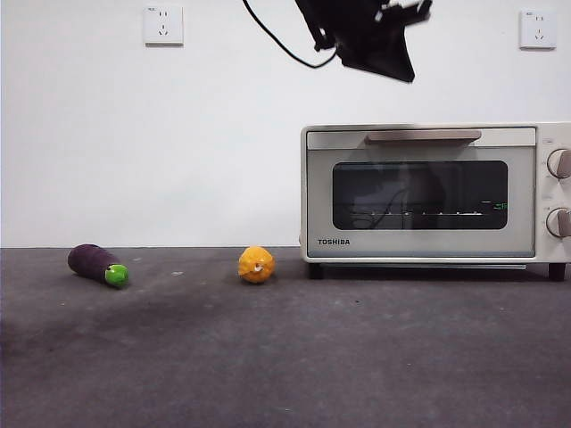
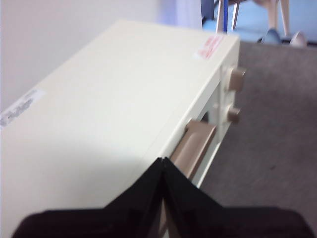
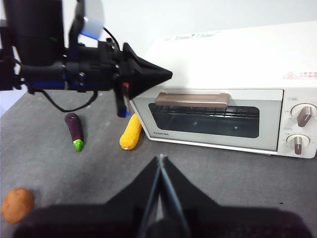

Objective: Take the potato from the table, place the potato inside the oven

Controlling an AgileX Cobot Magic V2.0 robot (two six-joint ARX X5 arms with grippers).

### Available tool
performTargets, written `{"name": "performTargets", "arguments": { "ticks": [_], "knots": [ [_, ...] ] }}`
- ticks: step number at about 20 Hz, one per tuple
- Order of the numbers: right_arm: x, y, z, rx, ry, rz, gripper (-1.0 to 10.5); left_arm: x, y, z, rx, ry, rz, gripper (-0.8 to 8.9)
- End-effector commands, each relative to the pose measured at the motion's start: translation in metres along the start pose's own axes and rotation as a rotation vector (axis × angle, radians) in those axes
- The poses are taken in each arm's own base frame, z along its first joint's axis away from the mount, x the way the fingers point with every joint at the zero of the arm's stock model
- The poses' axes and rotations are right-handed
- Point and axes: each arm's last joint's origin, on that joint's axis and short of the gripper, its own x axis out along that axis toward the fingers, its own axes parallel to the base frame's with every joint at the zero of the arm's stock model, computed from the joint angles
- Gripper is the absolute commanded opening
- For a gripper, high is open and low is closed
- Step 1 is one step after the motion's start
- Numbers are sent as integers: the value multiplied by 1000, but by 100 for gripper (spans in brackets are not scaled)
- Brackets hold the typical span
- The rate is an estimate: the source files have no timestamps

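The potato point(image 3: 17, 205), an orange-brown lump, lies on the dark grey table point(image 3: 237, 178) well out in front of the other items; only the right wrist view shows it. The cream oven point(image 1: 428, 192) stands at the right with its door closed. My left gripper point(image 2: 162, 161) is shut and empty, hovering over the oven's top near the beige handle point(image 2: 195, 144); it hangs as a dark shape point(image 1: 397, 62) above the oven in the front view. My right gripper point(image 3: 160, 158) is shut and empty, high above the table, facing the oven point(image 3: 223, 104).
A purple eggplant point(image 1: 96, 264) with a green tip lies at the left. A yellow item point(image 1: 256, 265) sits beside the oven's left side. Two knobs point(image 1: 559, 192) are on the oven's right. A white wall stands behind.
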Motion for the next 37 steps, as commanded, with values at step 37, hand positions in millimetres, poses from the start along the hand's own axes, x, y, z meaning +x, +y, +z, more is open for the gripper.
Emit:
{"name": "performTargets", "arguments": {
  "ticks": [37],
  "knots": [
    [2, -1, -1, 13, 27, 4, 0, 42, 1, -57, -20, 236, -36, -9]
  ]
}}
